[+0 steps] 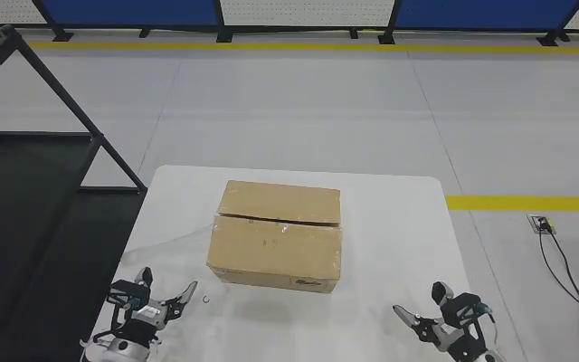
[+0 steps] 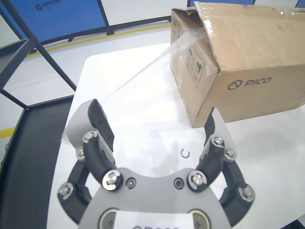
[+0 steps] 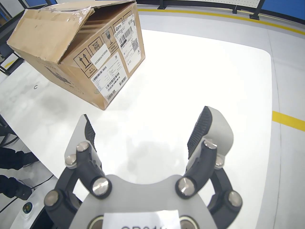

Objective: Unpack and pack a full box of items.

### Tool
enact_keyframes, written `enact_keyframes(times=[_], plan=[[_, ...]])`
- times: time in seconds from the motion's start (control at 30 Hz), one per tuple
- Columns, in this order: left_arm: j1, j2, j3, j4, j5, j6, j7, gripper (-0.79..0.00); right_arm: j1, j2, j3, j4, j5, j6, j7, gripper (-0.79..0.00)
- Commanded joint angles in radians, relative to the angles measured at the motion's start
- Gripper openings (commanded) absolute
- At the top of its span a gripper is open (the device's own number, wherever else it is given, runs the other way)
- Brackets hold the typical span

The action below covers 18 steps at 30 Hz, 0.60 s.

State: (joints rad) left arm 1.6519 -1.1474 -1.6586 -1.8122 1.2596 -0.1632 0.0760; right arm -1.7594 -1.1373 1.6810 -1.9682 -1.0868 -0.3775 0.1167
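A brown cardboard box (image 1: 277,233) stands in the middle of the white table (image 1: 389,217), its top flaps folded down with a slit between them. The box (image 2: 240,55) has a strip of clear tape (image 2: 143,72) trailing from one end flap down to the table near my left gripper. Its labelled end (image 3: 112,58) faces the right wrist view. My left gripper (image 1: 166,296) (image 2: 152,120) is open near the table's front left corner, nothing between its fingers. My right gripper (image 1: 421,309) (image 3: 147,129) is open near the front right corner, also holding nothing.
A small metal C-shaped ring (image 1: 207,300) (image 2: 185,153) lies on the table in front of the box, close to my left gripper. A black frame rack (image 1: 54,172) stands left of the table. Blue and white partition panels (image 1: 298,11) line the far floor.
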Motion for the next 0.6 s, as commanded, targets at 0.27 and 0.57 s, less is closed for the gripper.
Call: enact_keyframes(times=[0.27, 0.57], plan=[[-0.129, -0.013, 0.049, 0.071, -0.086, 0.058, -0.048, 0.0, 0.091, -0.007, -0.069, 0.035, 0.159, -0.011, 0.053, 0.0], [-0.187, -0.015, 0.065, 0.116, -0.129, 0.022, -0.084, 0.0, 0.114, -0.008, -0.074, 0.055, 0.245, -0.036, 0.057, 0.0]])
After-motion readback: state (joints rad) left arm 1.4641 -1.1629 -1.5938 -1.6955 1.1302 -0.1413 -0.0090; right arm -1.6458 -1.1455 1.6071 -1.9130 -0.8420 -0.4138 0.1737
